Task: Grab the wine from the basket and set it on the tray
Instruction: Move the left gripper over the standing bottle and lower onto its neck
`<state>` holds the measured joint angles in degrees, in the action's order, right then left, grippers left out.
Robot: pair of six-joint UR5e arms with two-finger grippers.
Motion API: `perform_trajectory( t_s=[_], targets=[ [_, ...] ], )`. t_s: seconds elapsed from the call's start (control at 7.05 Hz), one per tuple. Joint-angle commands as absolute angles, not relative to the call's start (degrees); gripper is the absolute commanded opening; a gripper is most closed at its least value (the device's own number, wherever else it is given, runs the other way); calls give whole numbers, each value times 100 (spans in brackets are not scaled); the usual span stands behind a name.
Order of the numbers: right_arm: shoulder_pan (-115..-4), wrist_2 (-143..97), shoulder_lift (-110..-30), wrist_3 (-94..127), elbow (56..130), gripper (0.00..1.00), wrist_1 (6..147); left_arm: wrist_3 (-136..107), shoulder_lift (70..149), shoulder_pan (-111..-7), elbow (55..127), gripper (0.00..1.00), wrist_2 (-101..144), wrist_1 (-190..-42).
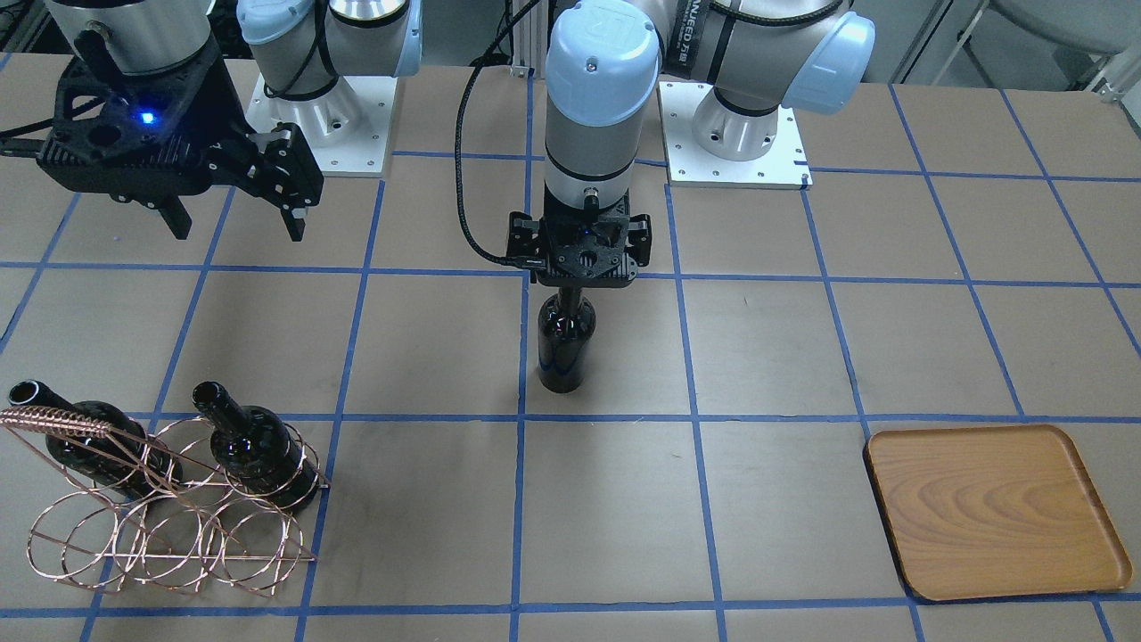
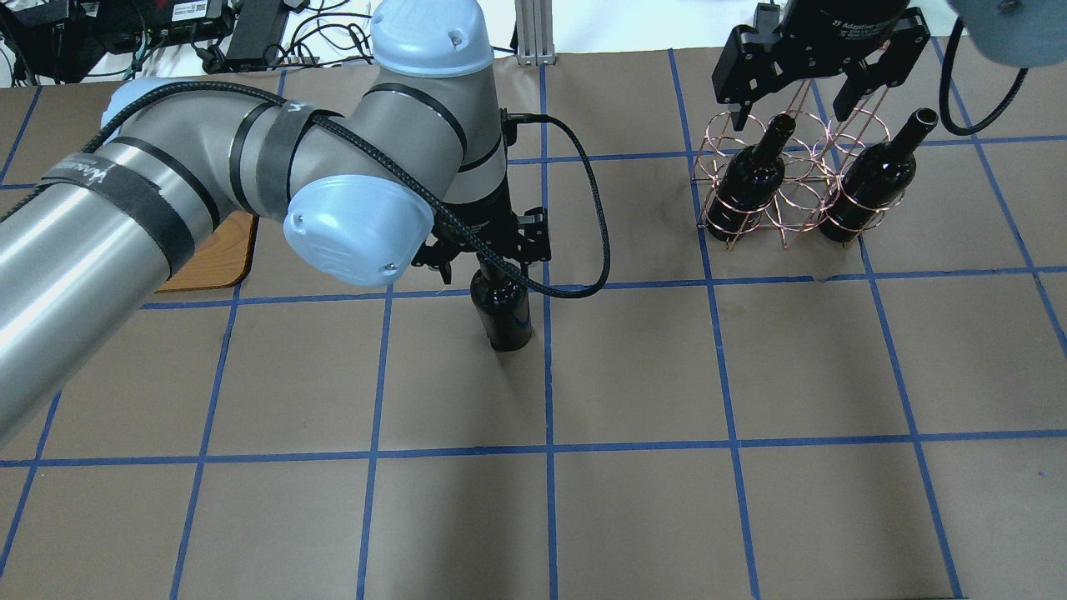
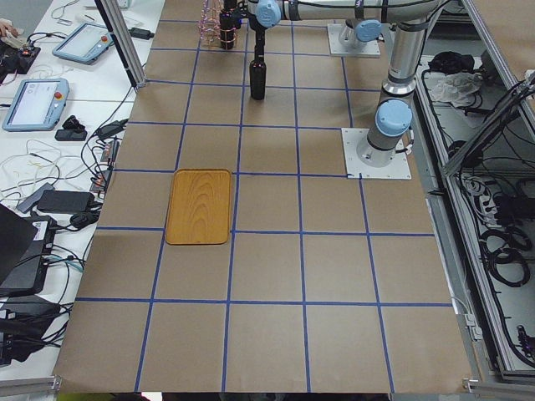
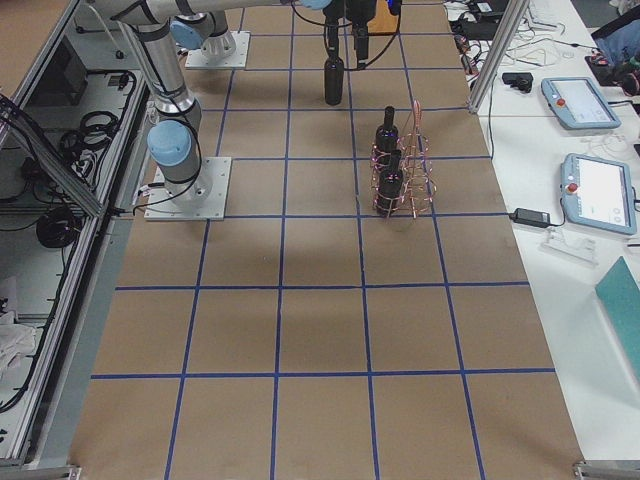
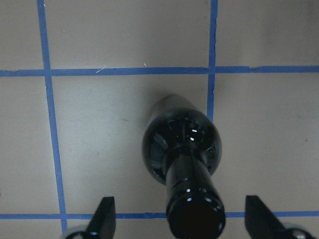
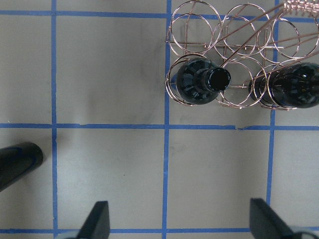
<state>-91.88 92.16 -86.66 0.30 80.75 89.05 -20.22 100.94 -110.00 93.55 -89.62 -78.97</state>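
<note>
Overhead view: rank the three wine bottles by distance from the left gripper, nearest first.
1. Upright wine bottle, mid-table, directly beneath the open left gripper.
2. Inner racked bottle, at the basket end nearer mid-table.
3. Outer racked bottle, at the basket's far end.

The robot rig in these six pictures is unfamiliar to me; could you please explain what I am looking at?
This is a robot with a left arm and a right arm, bolted to a taped table. Four fixed cameras watch: one facing the robot, one over its shoulders and one at each table end. Two more ride on the wrists, looking down.

The left gripper is open, its fingers on either side of the neck of a black wine bottle standing upright mid-table, so nothing is held. The right gripper hangs open near a copper wire basket holding two more bottles. An empty wooden tray lies on the robot's left.
</note>
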Motion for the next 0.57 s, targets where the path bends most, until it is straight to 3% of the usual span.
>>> perform_trajectory(
  t_s=[0.0,0.43],
  targets=[
    [-9185,9246,-8666,26,8095,100,8903,-2065,10099,-11004,9387,74,-9000,-7866],
    [-9185,9255,-8666,18,8112,100,8903,-2013,10186,-11004,9387,79,-9000,-7263]
  ],
)
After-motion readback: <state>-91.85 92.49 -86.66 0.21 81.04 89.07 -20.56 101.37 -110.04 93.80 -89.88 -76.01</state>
